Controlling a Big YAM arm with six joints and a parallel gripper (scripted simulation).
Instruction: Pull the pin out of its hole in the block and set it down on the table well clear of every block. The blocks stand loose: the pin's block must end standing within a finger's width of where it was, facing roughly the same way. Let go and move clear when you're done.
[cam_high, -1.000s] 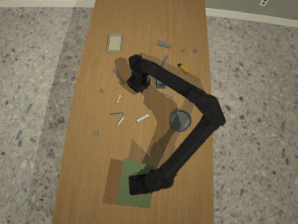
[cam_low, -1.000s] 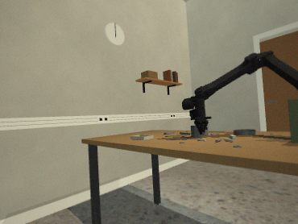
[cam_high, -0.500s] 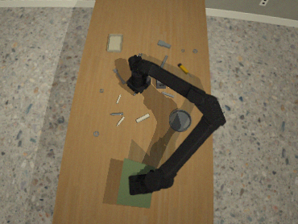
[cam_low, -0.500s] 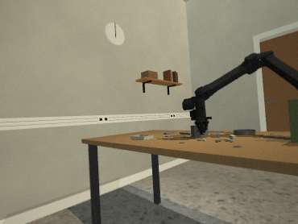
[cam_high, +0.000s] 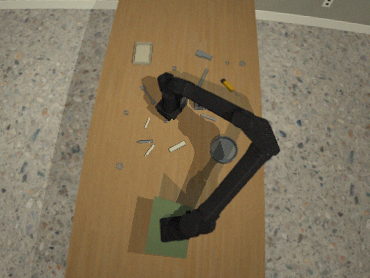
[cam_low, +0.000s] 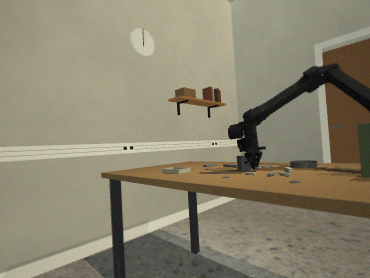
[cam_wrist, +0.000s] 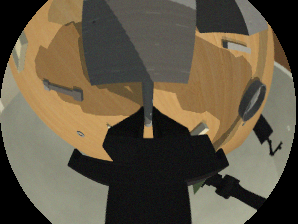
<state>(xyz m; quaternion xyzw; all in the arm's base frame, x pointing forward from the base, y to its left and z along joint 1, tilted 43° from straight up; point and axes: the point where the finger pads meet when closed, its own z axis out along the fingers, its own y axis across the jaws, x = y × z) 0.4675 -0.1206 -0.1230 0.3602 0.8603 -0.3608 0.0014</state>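
Observation:
In the wrist view a grey block (cam_wrist: 140, 36) fills the upper middle, and a thin grey pin (cam_wrist: 145, 99) runs from its near face straight back into my gripper (cam_wrist: 148, 128). The gripper is shut on the pin. I cannot tell whether the pin's far end is still inside the hole. In the top view the gripper (cam_high: 167, 118) points down at the middle of the table (cam_high: 100, 210), and it hides the block and pin. In the exterior view the gripper (cam_low: 255, 165) hangs just beside the small grey block (cam_low: 243, 163).
Small grey and white loose parts (cam_high: 177, 146) lie scattered around the gripper. A flat pale tile (cam_high: 143, 52) (cam_low: 176, 170) lies at the far end, a round grey dish (cam_high: 223, 149) (cam_low: 303, 163) lies under the arm, a yellow piece (cam_high: 228, 85) lies at the right edge, and a tall green block stands under the arm's base.

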